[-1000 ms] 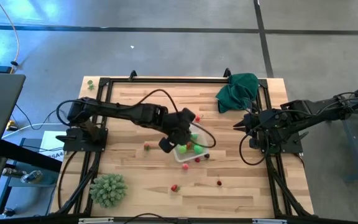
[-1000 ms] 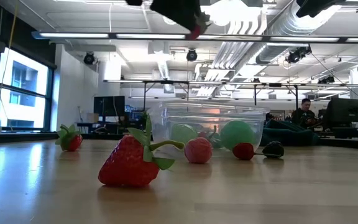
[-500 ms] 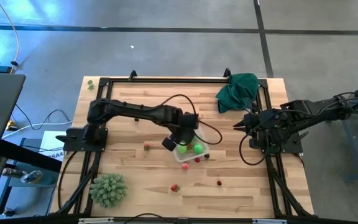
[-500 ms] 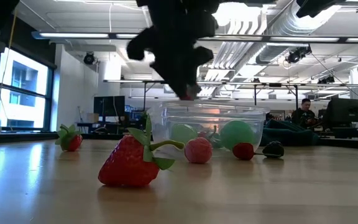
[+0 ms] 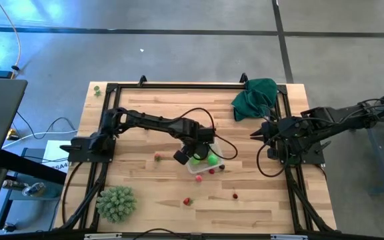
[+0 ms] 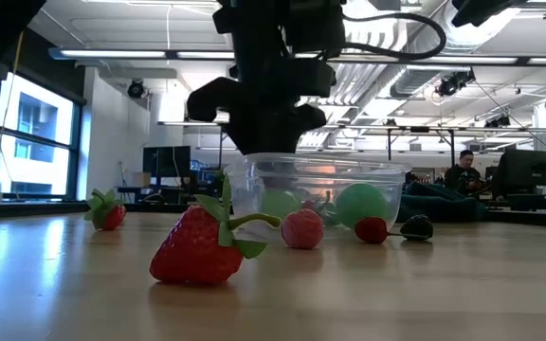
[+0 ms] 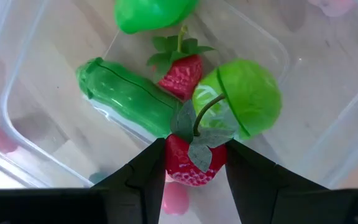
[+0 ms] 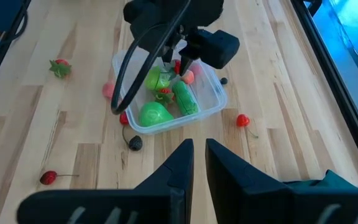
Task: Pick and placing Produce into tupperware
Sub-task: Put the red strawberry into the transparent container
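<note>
Your left gripper (image 7: 191, 163) was clamped on a small red toy strawberry with green leaves (image 7: 190, 163), hanging just over the clear rectangular plastic box (image 5: 202, 160) near the table's middle. To finish well, you needed to let the berry go only while it stood inside the walls, above the free floor beside the long green cucumber piece (image 7: 129, 96) and the round green fruit (image 7: 244, 96), and then lift straight up so the fingers did not catch the rim. Your right gripper (image 8: 199, 158) waited at the right side, fingers close together and empty. Against half a second before, the left arm had come lower over the box.
</note>
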{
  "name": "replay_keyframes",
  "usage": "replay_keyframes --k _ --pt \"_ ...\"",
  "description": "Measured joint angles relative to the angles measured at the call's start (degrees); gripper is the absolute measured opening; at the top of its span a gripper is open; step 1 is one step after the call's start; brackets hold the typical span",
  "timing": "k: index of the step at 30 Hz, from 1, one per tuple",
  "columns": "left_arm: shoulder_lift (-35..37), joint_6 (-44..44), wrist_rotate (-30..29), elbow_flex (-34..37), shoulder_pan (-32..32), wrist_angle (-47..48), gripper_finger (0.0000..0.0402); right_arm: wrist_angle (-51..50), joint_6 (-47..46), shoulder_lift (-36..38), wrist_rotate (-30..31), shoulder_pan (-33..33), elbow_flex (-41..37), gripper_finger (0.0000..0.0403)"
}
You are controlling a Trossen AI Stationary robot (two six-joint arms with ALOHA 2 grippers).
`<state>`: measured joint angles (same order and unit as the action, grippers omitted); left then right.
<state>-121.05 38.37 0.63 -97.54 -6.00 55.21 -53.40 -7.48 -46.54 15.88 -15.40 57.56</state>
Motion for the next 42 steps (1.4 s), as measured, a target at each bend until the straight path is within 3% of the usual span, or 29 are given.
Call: replay_keyframes --k 14,30,36,42 --pt "-0.2 -1.2 0.2 0.0 0.0 -1.6 0.0145 0.1 0.0 0.0 0.0 0.0 0.0 0.0032" --pt "-0.2 -2.8 1.8 -0.2 0.0 -0.5 0.0227 0.1 0.0 0.0 0.0 0.0 0.0 0.0032" --pt "-0.1 -4.6 5.0 -6.7 0.0 9.0 0.0216 0.1 0.0 0.0 0.0 0.0 0.0 0.0032" --pt "-0.1 -9.4 4.2 -18.7 0.0 23.4 0.0191 0.1 0.0 0.0 0.0 0.0 0.0 0.0032"
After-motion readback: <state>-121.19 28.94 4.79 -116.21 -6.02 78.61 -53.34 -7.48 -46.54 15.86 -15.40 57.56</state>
